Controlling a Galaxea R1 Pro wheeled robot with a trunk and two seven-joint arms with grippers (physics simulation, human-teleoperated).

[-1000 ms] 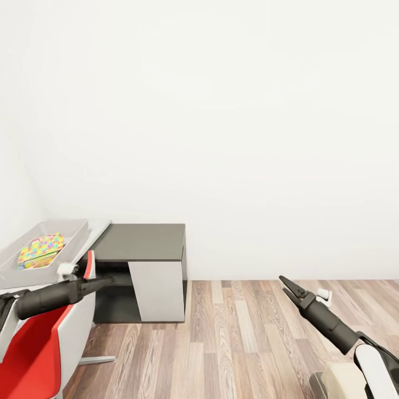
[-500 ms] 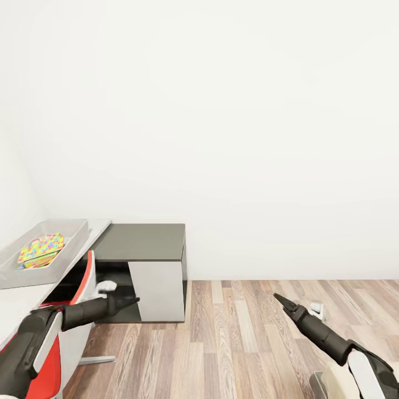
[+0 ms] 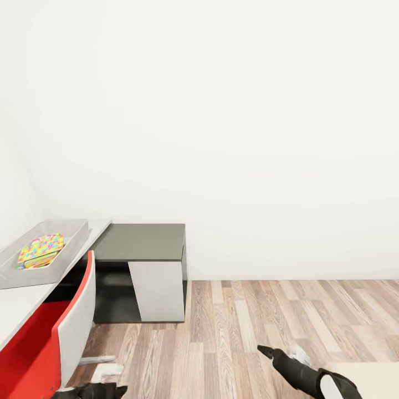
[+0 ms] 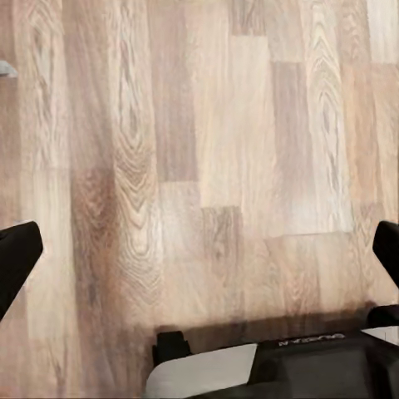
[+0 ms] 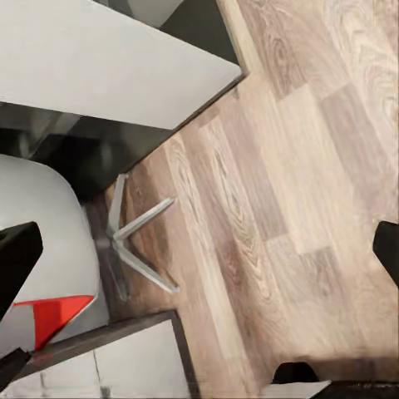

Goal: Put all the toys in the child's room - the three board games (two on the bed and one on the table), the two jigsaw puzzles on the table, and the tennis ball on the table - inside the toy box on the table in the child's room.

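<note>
At the left of the head view, the translucent grey toy box [image 3: 75, 231] rests on the pale table [image 3: 19, 302], and a bright mosaic jigsaw puzzle [image 3: 40, 250] lies inside it. My left gripper [image 3: 113, 390] hangs low at the picture's bottom edge, below the chair. In the left wrist view it [image 4: 199, 249] is open, with bare wood floor between its fingers [image 4: 13, 259]. My right gripper [image 3: 267, 351] is low over the floor at the lower right. The right wrist view shows it [image 5: 199, 249] open and holding nothing. The board games and tennis ball are out of view.
A red-and-white swivel chair [image 3: 61, 332] stands in front of the table, and its metal base [image 5: 133, 241] is in the right wrist view. The table's lower dark grey section [image 3: 141, 242] with a white panel adjoins it. Wood-plank floor [image 3: 249, 316] stretches to the right, below a white wall.
Both arms have dropped. The left gripper sank from chair-back height to the bottom edge. The right gripper moved down and leftward. The room has not shifted.
</note>
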